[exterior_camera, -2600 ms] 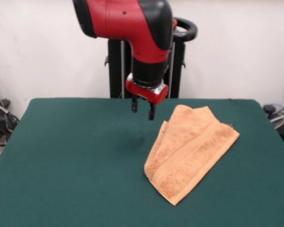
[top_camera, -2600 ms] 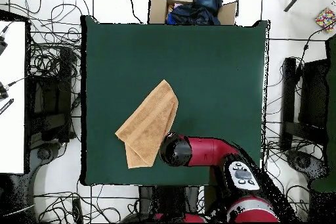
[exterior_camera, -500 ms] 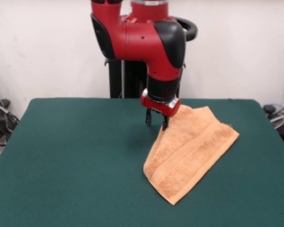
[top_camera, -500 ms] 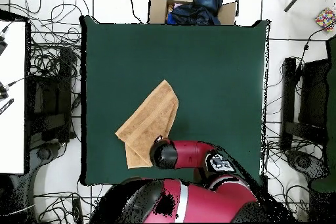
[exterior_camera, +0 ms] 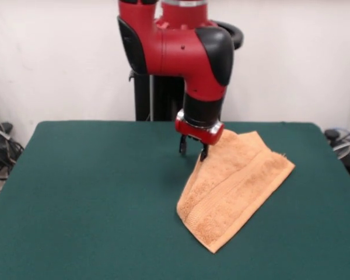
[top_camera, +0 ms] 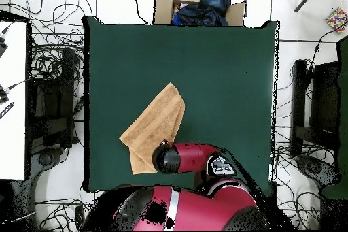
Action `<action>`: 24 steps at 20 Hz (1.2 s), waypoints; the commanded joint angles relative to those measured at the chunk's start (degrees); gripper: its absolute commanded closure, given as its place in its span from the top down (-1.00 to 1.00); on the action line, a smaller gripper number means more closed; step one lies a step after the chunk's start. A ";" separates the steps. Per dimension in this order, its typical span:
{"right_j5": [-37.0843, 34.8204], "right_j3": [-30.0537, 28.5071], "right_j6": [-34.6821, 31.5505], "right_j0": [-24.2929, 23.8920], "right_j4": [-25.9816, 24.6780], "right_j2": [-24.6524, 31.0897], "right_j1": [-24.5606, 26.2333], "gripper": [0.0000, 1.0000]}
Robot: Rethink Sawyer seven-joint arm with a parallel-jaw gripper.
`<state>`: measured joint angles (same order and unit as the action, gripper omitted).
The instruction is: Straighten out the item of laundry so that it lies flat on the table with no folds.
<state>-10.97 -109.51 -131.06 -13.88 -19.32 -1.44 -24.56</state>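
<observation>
Hovering over towel (exterior_camera: 233,186) edge, pincer (exterior_camera: 193,149) parted, 2 fingers apart, nothing gripped, tips just above the fabric's upper-left fold. Towel folded double on desk (exterior_camera: 87,198), spreading below and right of pincer in front view. Likely lined up on edge to grab top layer, peel open.

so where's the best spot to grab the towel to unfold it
Probably the loose corner of the top layer nearest the gripper, on the towel where it lies doubled over. Come straight down from above, since it lies low on the table; the open fingers already hang at that edge.
</observation>
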 commanded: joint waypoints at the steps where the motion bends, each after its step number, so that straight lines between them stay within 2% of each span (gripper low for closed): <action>1: -0.65 12.73 -0.79 2.62 -2.45 -2.01 8.44 1.00; 9: -3.41 20.92 -2.12 14.00 -8.65 -15.30 10.92 1.00; 13: -4.58 24.10 -6.73 20.51 -9.82 -23.43 13.37 1.00; 24: -1.81 25.33 -3.06 19.53 -11.32 -25.24 13.87 1.00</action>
<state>-14.17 -92.77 -131.06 7.25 -28.07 -23.34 -14.66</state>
